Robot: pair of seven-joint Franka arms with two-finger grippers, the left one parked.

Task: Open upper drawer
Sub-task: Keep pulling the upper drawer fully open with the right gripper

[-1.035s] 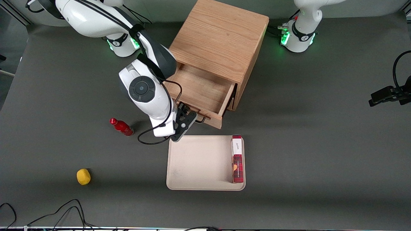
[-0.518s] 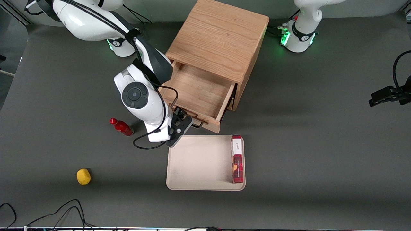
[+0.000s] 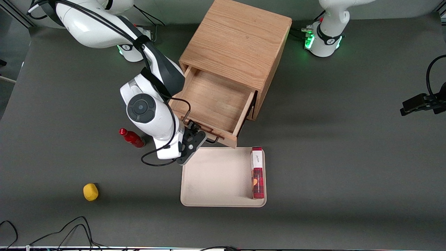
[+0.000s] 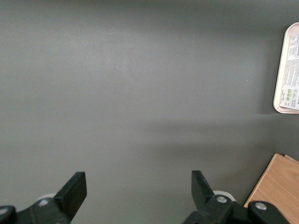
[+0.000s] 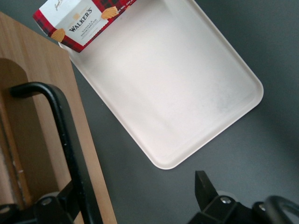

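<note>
Front view: 1 oak cabinet (image 3: 240, 45) on the dark grey table (image 3: 348, 157), its upper drawer (image 3: 212, 104) pulled well out, plain wood inside. 1 claw (image 3: 204, 136) at the drawer's front, by the black wire handle (image 5: 63, 140); wrist view shows one finger (image 5: 58, 203) against the handle and the other finger (image 5: 205, 189) apart from it, so open, not clamped. 1 cream tray (image 3: 212, 177) just nearer the camera than the drawer front, with 1 red tartan box (image 3: 257, 172) along its edge; box reads "WALKER'S". 1 red bottle (image 3: 131, 138) lying near the claw, toward the working arm's end. 1 yellow lemon-like thing (image 3: 90, 192) nearer the camera than the bottle. Cables at the table's near edge.
</note>
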